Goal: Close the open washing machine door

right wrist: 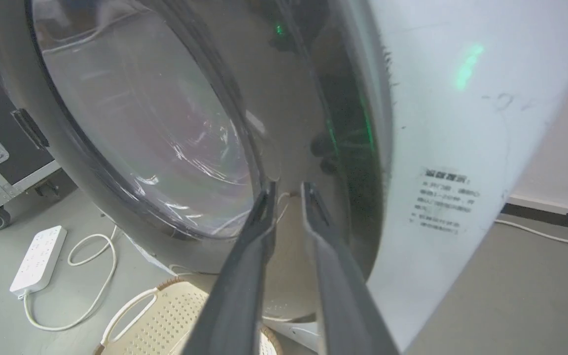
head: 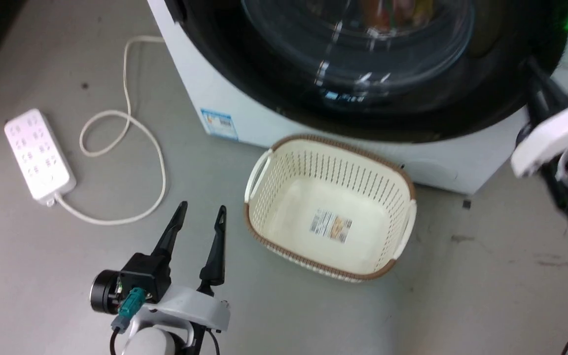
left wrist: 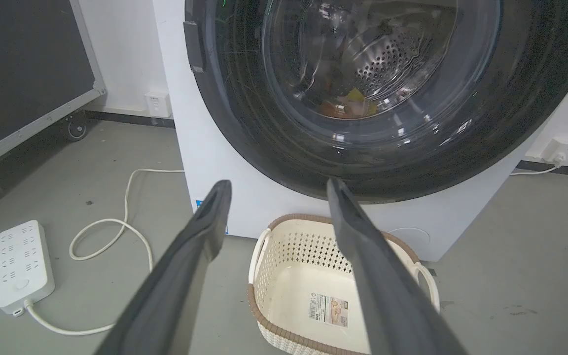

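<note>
While the left gripper [head: 202, 207] hovers low above the floor with its jaws spread wide and empty, the right gripper [right wrist: 288, 186] has its jaws drawn close with only a thin gap between them. Their tips are at the glossy black rim of the washing machine door [head: 363, 64]. The door lies against the white machine front; whether it is latched cannot be told. A cream basket [head: 338, 144] sits just below.

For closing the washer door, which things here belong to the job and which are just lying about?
Job: washing machine door; right claw at its rim.
Lying about: basket; power strip; its cord; left claw, idle above the floor.
</note>
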Robot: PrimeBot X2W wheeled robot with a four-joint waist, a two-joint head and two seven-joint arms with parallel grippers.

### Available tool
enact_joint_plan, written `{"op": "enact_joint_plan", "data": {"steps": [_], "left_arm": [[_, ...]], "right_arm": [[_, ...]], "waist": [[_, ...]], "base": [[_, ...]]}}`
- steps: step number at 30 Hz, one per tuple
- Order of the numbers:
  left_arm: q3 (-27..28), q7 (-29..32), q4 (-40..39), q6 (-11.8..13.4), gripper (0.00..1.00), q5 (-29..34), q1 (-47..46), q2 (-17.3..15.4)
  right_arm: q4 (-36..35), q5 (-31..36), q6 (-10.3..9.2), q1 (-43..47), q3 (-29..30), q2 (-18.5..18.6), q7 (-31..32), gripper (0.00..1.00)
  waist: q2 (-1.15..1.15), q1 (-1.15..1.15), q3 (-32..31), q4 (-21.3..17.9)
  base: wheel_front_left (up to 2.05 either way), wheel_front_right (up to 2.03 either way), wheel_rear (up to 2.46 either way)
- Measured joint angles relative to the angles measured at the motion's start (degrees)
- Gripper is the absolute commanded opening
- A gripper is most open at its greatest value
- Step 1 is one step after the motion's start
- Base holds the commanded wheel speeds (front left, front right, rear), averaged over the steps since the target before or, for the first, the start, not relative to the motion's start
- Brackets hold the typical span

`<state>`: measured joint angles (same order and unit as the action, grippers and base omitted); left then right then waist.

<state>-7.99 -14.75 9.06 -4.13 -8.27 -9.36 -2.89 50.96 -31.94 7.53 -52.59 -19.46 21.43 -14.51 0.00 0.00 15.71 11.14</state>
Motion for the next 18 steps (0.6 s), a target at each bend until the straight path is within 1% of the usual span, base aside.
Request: {"op": "enact_joint_plan", "data": {"steps": [3,5,9,11,15,18], "left_arm": [[0.5,0.0,1.2,0.2,1.0,-0.7,0.6,0.0],[1.0,0.0,2.1,0.4,1.0,-0.8,1.6,0.0],[1.6,0.0,3.1,0.3,1.0,-0.4,3.3,0.0],[1.9,0.0,3.2,-0.1,1.0,-0.3,4.1,0.0],[2.4,0.0,3.0,-0.4,1.0,1.2,5.7,0.0],[2.8,0.0,2.5,-0.6,1.0,1.7,6.2,0.0]], "right_arm": [[-3.4,0.1,0.0,5.0,-1.3,0.3,-0.1,1.0],[-6.4,0.4,0.0,8.4,-0.8,0.4,-0.2,1.0],[-13.1,2.3,0.0,16.2,3.6,0.1,-0.2,1.0],[-16.9,5.5,0.0,20.7,5.5,-0.3,-0.3,1.0],[-24.8,10.2,0.0,30.6,12.5,-4.3,-0.2,1.0],[-31.4,13.1,0.0,37.1,18.4,-8.6,-0.3,1.0]], "waist": [[0.0,0.0,-2.6,-0.7],[0.0,0.0,-4.5,-1.3],[0.0,-0.01,-8.7,-2.8],[0.0,-0.01,-10.8,-3.7],[0.0,-0.02,-14.2,-5.8],[0.0,-0.01,-16.0,-7.5]], "base": [[0.0,0.0,0.0],[0.0,0.0,0.0],[0.0,0.0,0.0],[0.0,0.0,0.0],[0.0,0.0,0.0],[0.0,0.0,0.0]]}}
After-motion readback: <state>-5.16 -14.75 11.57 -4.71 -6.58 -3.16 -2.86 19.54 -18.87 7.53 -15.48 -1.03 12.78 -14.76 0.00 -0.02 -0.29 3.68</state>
